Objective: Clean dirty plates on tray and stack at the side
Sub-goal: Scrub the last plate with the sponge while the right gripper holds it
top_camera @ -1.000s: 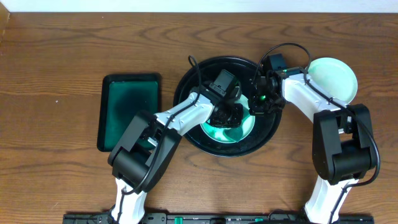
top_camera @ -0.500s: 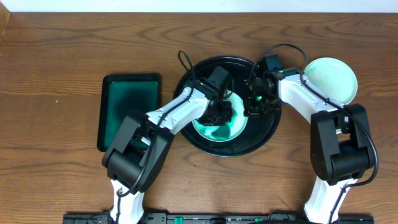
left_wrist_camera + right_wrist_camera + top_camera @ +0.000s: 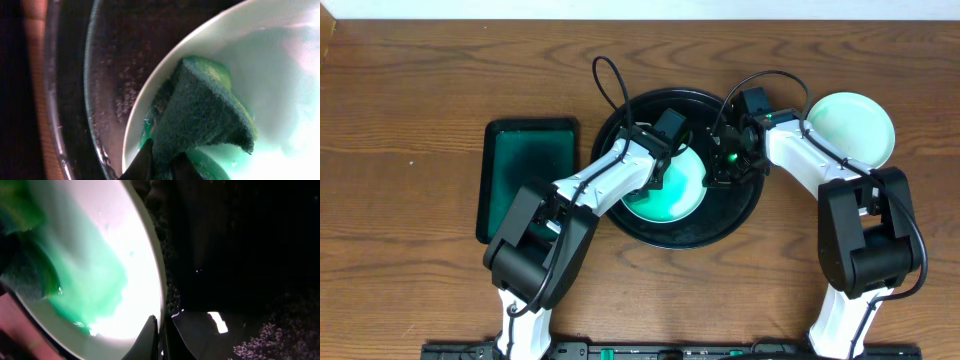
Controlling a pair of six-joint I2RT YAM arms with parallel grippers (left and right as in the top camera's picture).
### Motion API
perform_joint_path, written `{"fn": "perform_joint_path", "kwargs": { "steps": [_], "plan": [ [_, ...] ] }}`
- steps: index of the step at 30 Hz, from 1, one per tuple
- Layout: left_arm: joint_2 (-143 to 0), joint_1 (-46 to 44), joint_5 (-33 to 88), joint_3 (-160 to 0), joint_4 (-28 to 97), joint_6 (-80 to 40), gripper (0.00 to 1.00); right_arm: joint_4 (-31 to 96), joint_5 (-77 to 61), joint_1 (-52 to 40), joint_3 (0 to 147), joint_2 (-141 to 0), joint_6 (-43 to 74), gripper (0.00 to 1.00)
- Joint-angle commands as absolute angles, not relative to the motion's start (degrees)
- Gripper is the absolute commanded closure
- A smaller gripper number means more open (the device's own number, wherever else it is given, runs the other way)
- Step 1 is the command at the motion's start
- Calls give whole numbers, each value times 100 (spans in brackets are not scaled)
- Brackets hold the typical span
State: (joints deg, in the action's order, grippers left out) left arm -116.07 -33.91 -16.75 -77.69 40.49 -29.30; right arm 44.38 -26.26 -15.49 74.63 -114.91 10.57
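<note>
A pale mint plate (image 3: 672, 188) with green smears lies in the round black tray (image 3: 740, 215). My left gripper (image 3: 655, 175) is shut on a dark green sponge (image 3: 200, 120) and presses it onto the plate's left part (image 3: 280, 65). My right gripper (image 3: 718, 170) is shut on the plate's right rim (image 3: 159, 280) and holds it. A second pale mint plate (image 3: 855, 128) sits on the table to the right of the tray. A third plate is not in view.
A smaller dark green rectangular tray (image 3: 528, 175) lies on the wooden table to the left of the black tray. Both arms' cables loop above the tray's far rim (image 3: 670, 97).
My left gripper has slid the sponge from the plate's middle to its left part. The plate shows more bare surface. The right gripper has shifted slightly left with the rim.
</note>
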Motion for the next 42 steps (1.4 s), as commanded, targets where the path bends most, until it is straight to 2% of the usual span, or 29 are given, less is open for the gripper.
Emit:
{"fn": "perform_joint_path", "kwargs": {
  "steps": [1,11,27,34,42],
  "plan": [
    [-12095,-3020,-3044,-7557,4244,-2637,93,4519,-1999,-1431,7430,-11542,1068,99],
    [-12095,-3330,558,-8143,3675,-1503,93,4504,-1997,-1431,7430,-11542,1066,99],
    [-12095,-3592,3065,-8162,3157,-1520,93,4504,-1997,-1431,7430,-11542,1063,99],
    [-12092,-3538,3299,-8162,3116,-1527,93,4508,-1997,-1431,7430,-11542,1063,99],
    [-11815,-2941,1568,-8291,3872,-2045,93,4501,-1997,-1431,7430,-11542,1061,99]
  ]
}}
